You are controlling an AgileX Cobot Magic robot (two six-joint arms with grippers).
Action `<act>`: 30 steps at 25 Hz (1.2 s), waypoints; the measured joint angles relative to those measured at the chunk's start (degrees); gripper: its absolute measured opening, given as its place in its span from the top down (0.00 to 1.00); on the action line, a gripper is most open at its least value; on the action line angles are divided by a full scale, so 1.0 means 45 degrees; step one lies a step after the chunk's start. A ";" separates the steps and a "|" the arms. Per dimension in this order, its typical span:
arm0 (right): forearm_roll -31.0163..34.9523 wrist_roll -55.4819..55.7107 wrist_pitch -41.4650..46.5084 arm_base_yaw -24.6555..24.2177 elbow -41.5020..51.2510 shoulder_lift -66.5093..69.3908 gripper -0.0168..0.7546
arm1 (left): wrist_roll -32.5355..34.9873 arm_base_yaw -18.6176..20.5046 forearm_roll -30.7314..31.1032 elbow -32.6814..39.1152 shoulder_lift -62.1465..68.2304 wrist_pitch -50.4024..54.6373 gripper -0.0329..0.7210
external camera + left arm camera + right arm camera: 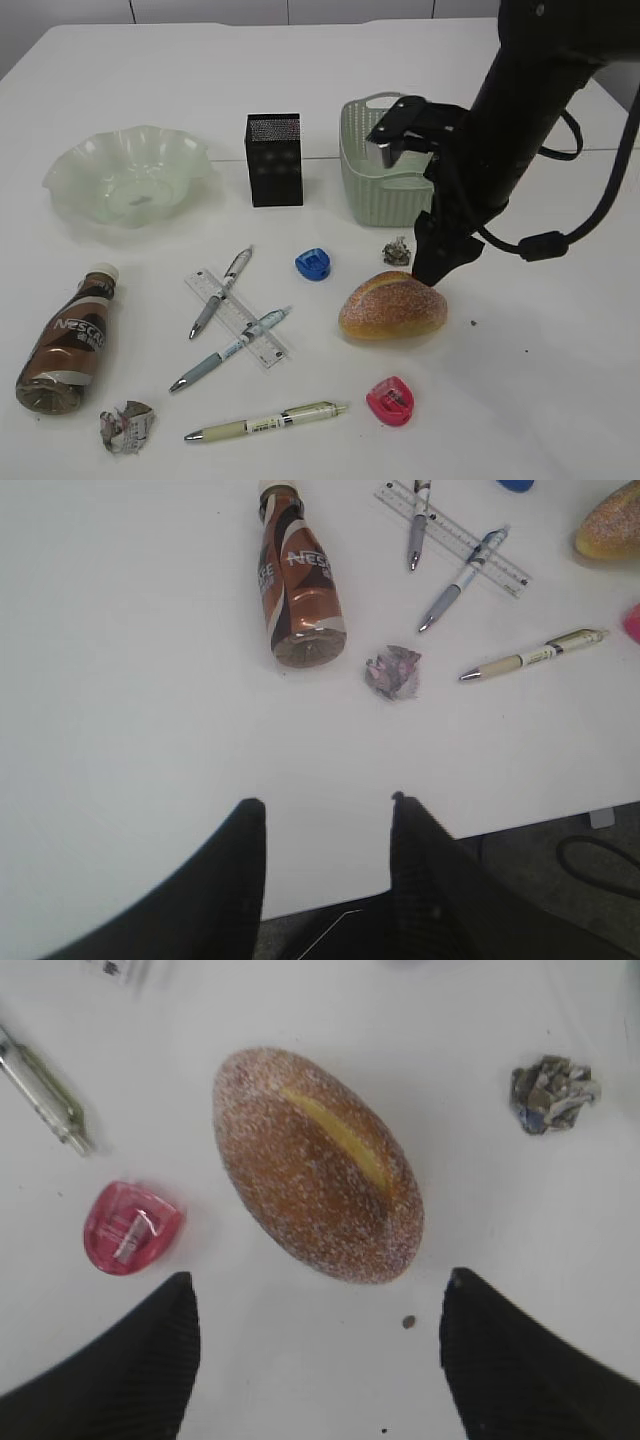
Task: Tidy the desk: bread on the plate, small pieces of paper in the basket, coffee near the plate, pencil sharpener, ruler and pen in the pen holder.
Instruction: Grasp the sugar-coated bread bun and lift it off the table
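The bread [392, 305] [315, 1165] lies on the desk [540, 380]. My right gripper [436, 270] [320, 1290] hangs open above its right end, touching nothing. The left gripper [326, 802] is open and empty over the desk's front edge. The coffee [65, 345] [300, 585] lies on its side at front left. The ruler [236, 318] lies under two pens [220, 292]; a third pen [265, 422] is nearer. A blue sharpener [313, 264] and a pink sharpener [130, 1228] flank the bread. The plate [130, 180], pen holder [273, 160] and basket [385, 175] stand behind.
One crumpled paper ball [125, 425] [394, 670] lies by the coffee's base, another paper ball [397, 250] [552, 1093] between bread and basket. Small crumbs [408, 1321] dot the desk right of the bread. The right arm's cable [545, 243] loops beside the basket.
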 joint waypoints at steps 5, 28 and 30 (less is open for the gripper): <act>-0.0455 -0.0029 -0.0552 0.0000 0.0000 0.0356 0.26 | 0.0000 0.0000 0.0032 0.0000 0.0000 0.0000 0.55; -0.0305 -0.0266 -0.1420 0.0082 0.0257 0.0790 0.15 | 0.0000 0.0000 0.0582 0.0000 0.0000 0.0000 0.55; -0.0127 -0.0266 -0.1525 0.0082 0.0257 0.0790 0.14 | 0.0000 0.0000 0.0582 0.0000 0.0000 0.0000 0.55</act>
